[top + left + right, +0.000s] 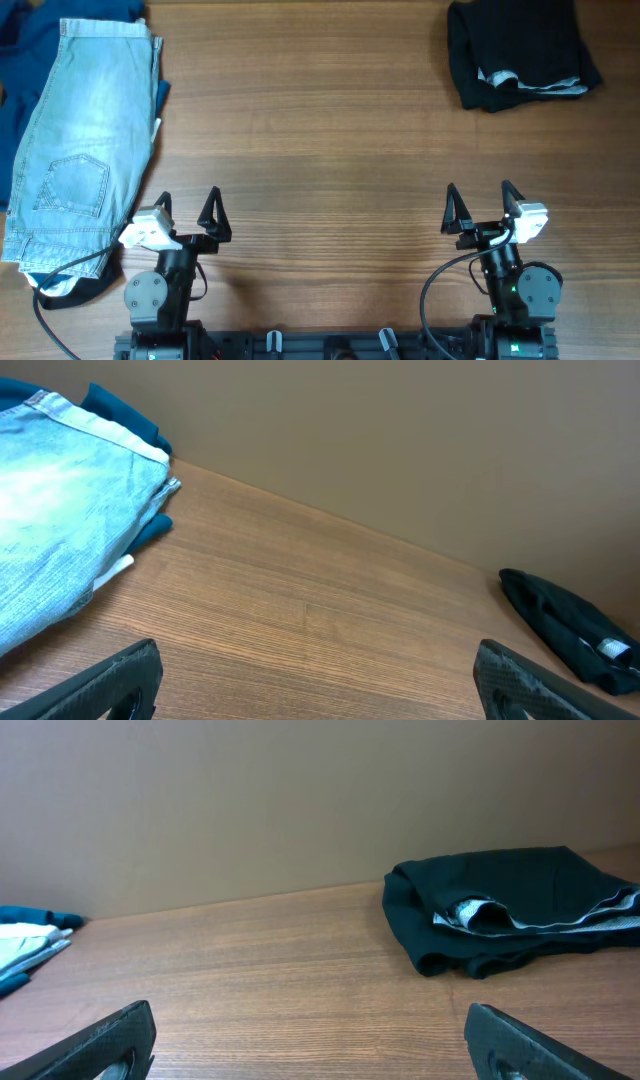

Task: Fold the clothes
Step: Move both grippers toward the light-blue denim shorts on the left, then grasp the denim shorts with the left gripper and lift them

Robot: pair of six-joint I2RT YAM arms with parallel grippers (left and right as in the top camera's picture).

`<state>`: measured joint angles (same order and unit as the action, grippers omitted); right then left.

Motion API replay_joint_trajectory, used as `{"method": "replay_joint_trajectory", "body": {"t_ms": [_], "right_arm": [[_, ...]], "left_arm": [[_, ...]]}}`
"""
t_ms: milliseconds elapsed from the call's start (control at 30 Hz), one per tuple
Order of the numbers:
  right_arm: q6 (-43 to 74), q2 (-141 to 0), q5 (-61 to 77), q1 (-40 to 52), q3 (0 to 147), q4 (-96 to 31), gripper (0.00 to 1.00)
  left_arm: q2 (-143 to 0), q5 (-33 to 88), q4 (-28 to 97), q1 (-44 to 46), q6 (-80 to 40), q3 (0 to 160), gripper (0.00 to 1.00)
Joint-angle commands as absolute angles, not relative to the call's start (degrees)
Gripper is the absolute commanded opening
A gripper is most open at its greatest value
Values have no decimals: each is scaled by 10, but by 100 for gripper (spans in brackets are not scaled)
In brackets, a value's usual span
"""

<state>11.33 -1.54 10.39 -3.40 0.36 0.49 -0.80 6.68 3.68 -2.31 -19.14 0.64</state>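
Pale blue denim shorts (80, 140) lie folded lengthwise at the table's left side, back pocket up, on top of darker blue clothes (25, 35). They also show in the left wrist view (55, 520). My left gripper (188, 210) is open and empty near the front edge, just right of the shorts' lower end; its fingers frame bare wood (315, 680). My right gripper (482, 205) is open and empty at the front right, with bare wood between its fingers (310, 1040).
A folded black garment (520, 50) with a pale band along its opening lies at the back right; it also shows in the right wrist view (510, 910) and the left wrist view (570, 625). Wooden table (320, 130). A black cloth (70, 290) lies under the shorts' lower end.
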Motion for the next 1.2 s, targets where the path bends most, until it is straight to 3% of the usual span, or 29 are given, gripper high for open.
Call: {"method": "replay_joint_trajectory", "body": {"t_ms": [0,400,500,800,900,1167], "right_arm": [[122,-14,99,-32,3,10,100],[119,-14,141,-32,14,38,100],[74,-39,151,-32,42,38,100],[43,-333,236,-32,243,41,100],[45,-460,280,-32,362,-18,100],[13,-792,279,-32,669,-370,100]], "left_arm": [[-3,63,39,-20,-184,3,100],[-3,63,39,-20,-184,6,100],[-12,63,40,-20,-184,32,100],[-235,63,110,-20,-184,220,100],[-344,63,197,-20,-182,338,100],[-653,64,465,-20,-136,668,100]]}}
